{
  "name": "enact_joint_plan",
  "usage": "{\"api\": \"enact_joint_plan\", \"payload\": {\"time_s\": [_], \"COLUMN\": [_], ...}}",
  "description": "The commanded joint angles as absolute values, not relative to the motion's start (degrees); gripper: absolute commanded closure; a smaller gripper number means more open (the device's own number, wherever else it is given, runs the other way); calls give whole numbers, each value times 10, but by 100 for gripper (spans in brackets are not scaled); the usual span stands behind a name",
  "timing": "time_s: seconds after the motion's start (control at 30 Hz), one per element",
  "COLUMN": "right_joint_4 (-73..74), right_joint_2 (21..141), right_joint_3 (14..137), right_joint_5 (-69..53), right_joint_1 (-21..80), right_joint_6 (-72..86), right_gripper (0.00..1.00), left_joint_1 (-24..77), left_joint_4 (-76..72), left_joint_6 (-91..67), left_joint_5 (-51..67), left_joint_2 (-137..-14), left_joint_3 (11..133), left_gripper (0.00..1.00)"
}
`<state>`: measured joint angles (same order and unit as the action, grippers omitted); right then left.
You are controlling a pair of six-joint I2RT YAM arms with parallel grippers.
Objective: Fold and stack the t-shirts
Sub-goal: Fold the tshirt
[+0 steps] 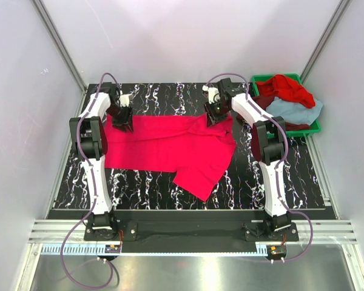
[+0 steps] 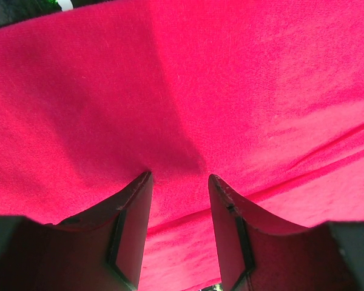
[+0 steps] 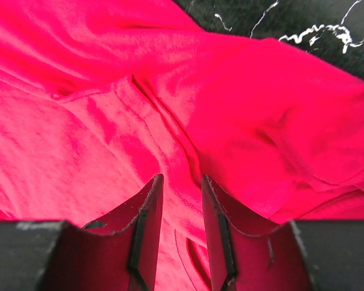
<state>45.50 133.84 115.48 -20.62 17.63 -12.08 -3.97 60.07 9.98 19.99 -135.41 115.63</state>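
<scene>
The crimson-pink t-shirt (image 1: 170,148) lay spread across the middle of the black marbled bench (image 1: 303,170), with one corner flapping out toward the near edge. Its far edge was partly hidden under both arms, so I couldn't make out its collar or sleeves properly from above.

The left claw (image 1: 122,121) was down on the shirt's far left corner. From its wrist camera the fingers (image 2: 133,230) stood a little apart with flat cloth showing in the gap, and nothing was pinched that I could see.

The right claw (image 1: 215,115) sat at the far right corner, where the fabric was rumpled. Its fingers (image 3: 147,236) stood closer together and a ridge of cloth ran into the gap between them. Whether they had nipped it, I couldn't tell.

At the far right of the bench stood a green bin (image 1: 258,79). A brighter red shirt (image 1: 285,88) was heaped in it, with a blue-grey shirt (image 1: 294,111) spilling over the rim. A good deal of a maroon shirt (image 1: 297,126) showed beneath them.
</scene>
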Motion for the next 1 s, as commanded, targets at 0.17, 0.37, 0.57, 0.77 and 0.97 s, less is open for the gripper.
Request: {"api": "enact_joint_plan", "payload": {"time_s": [0.17,0.37,0.57,0.77,0.97], "right_joint_4": [468,467,455,458,457], "right_joint_2": [1343,1350,1365,1366,1325], "right_joint_3": [1164,1168,1176,1182,1160], "right_joint_5": [-209,-204,-188,-183,-176], "right_joint_1": [178,179,179,179,179], "right_joint_6": [-138,-139,-146,-148,-146], "right_gripper": [62,62,61,98,100], "left_joint_1": [-34,-33,-32,-32,-31], "left_joint_4": [595,594,594,594,591], "left_joint_6": [93,92,93,93,91], "left_joint_5": [218,218,218,217,221], "left_joint_2": [-1344,-1344,-1342,-1338,-1343], "left_joint_3": [1150,1150,1148,1143,1143], "left_gripper": [53,53,53,53,53]}}
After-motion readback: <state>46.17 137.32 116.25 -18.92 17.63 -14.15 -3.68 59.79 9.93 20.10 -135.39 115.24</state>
